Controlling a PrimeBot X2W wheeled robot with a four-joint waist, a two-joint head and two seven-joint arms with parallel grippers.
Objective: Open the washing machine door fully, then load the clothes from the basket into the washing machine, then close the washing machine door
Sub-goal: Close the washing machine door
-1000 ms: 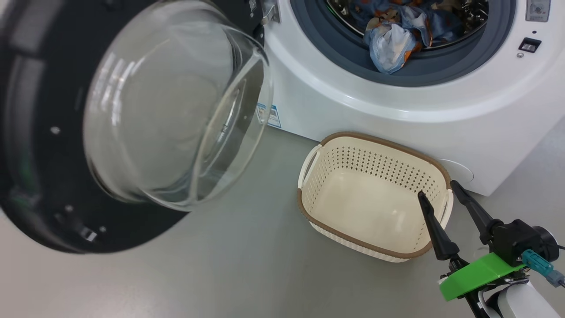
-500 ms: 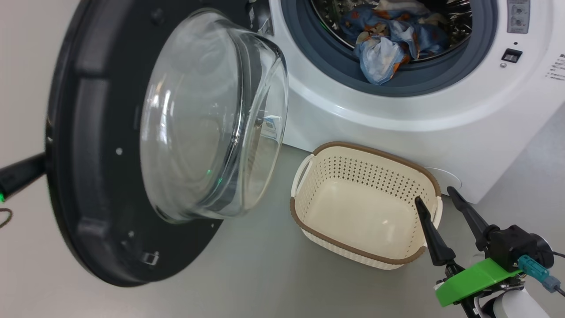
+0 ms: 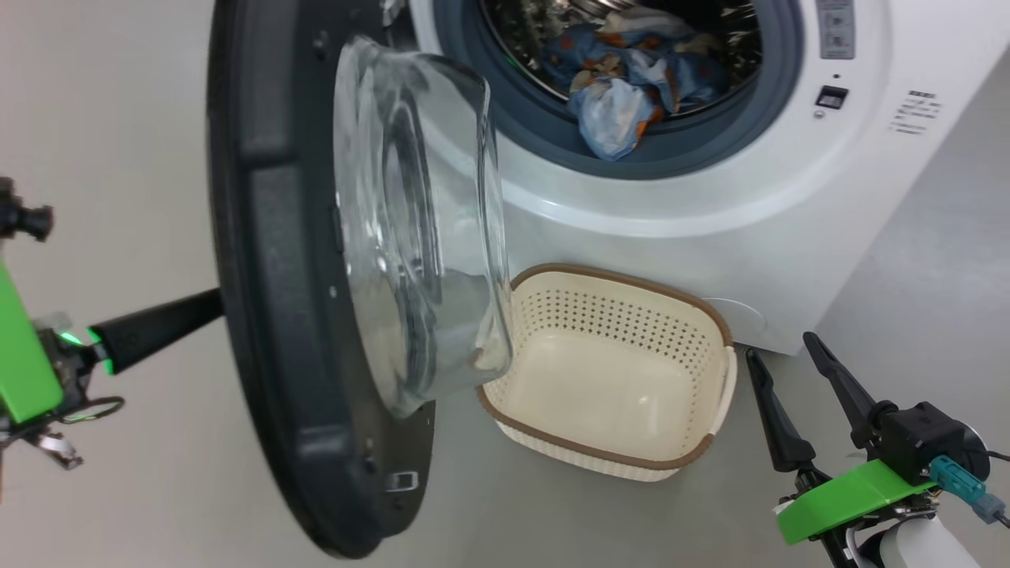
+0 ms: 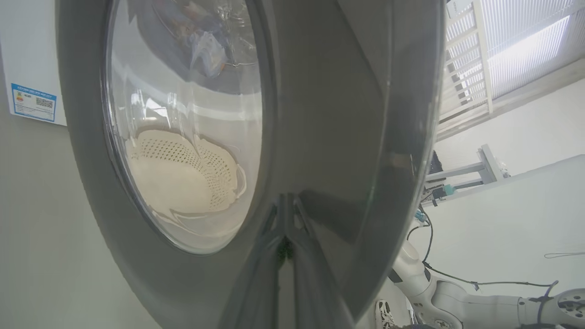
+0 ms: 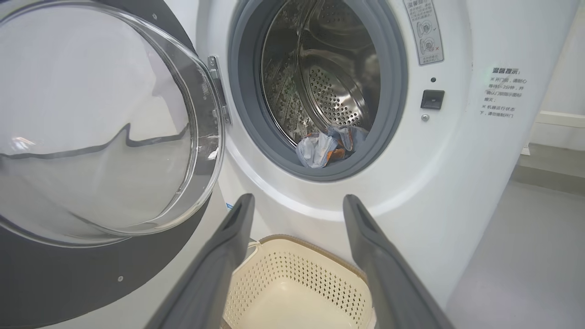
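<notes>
left wrist view: clenched left gripper (image 4: 284, 244) touches the door (image 4: 338, 137) (right gripper (image 3: 779, 349) agape, empty).

Glossy black on the washing machine door (image 3: 260, 315), brown-trimmed cream on the basket (image 3: 615, 323), blue-orange print on the clothes (image 3: 623, 79).

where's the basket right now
Head view, centre: the basket sits empty on the floor in front of the washing machine, just right of the washing machine door.

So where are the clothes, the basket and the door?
clothes (image 3: 631, 79), head view, crumpled blue pile.
basket (image 3: 623, 315), head view, perforated back wall.
door (image 3: 260, 237), head view, black rim.
</notes>
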